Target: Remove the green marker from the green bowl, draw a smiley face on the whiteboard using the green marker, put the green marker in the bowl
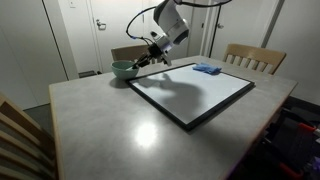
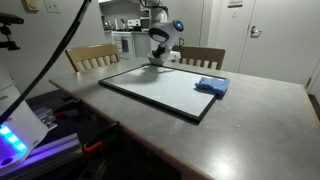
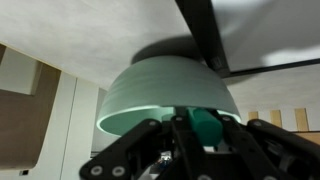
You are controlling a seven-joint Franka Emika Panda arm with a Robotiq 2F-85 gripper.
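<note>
gripper (image 3: 198,130) clamps green marker (image 3: 207,124) (at green bowl (image 3: 165,90))

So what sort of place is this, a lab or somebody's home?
Most likely a home dining area, though I can't be sure: wooden chairs stand at a grey table, what looks like a kitchen lies behind, and there are plain white doors.

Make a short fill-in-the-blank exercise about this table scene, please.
1. The gripper reaches down to the pale green ____.
2. The ____ cloth lies on the whiteboard.
3. The whiteboard has a thin ____ frame.
Missing words: bowl; blue; black.
</note>
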